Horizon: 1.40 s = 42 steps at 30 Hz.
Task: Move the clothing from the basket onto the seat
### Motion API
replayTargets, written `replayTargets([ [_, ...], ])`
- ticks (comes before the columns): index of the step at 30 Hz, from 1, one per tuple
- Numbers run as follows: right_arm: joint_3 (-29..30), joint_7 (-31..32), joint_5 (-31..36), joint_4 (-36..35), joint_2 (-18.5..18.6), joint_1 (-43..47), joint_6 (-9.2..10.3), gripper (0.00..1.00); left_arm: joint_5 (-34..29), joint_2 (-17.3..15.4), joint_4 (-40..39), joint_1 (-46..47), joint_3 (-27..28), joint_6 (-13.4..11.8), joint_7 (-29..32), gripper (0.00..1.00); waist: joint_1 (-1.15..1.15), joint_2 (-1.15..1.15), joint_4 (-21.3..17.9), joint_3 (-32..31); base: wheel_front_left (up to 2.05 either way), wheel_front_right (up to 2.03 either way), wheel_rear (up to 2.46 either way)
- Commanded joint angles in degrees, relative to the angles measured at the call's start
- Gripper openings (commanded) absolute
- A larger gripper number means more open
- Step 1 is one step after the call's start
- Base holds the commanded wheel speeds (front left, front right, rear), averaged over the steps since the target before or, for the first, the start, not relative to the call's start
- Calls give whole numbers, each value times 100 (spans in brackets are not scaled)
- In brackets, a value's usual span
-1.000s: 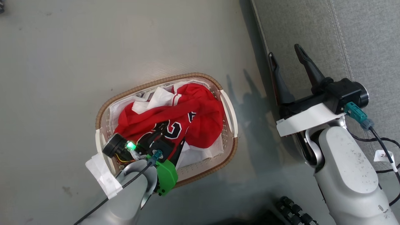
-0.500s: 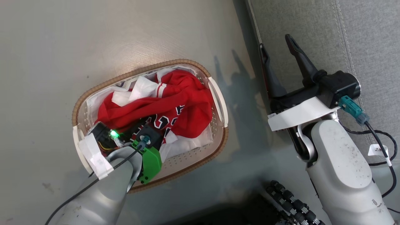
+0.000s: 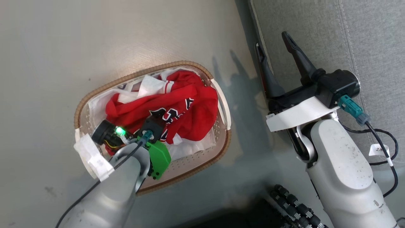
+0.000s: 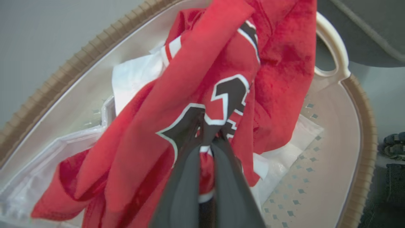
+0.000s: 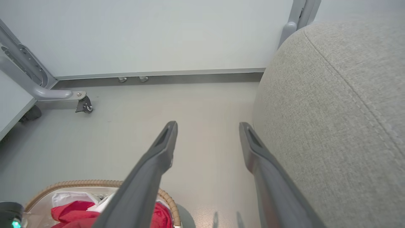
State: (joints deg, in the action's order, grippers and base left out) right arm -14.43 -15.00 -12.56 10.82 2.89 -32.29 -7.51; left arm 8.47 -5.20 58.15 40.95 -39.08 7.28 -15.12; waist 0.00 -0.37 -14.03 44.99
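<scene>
Closed since a second ago, the left gripper [image 4: 207, 139] pinches the clothing [image 4: 190, 79] between its fingertips, inside the basket [image 4: 360, 126]. Lifting toward the seat [image 3: 364, 38] seems next; the right gripper [image 3: 271, 40] stands spread, empty.

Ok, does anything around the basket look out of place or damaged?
Nothing stands out: the clothing lies crumpled inside the basket over a rumpled white liner sheet, none spilled, the left tool shut on it.
</scene>
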Motion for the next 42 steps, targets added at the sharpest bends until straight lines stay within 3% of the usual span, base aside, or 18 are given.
replayTargets([
  [1,55,-25,-21,27,18,72,4,100,22,-49,-181,-187,42,-19,-5,0,0,37,111,-309,0,0,0],
  [12,96,-25,-166,364,18,617,4,100,178,-3,-1641,-1447,713,-133,-5,0,0,37,420,-1666,0,0,0],
  [24,52,-25,-129,702,111,1401,4,100,113,178,-3010,-2494,1334,-25,-6,0,0,37,887,-3057,0,0,0],
  [42,-77,-25,-137,1030,95,2339,4,100,554,224,-4679,-2311,1552,-41,-5,0,0,37,1239,-4230,0,0,0],
])
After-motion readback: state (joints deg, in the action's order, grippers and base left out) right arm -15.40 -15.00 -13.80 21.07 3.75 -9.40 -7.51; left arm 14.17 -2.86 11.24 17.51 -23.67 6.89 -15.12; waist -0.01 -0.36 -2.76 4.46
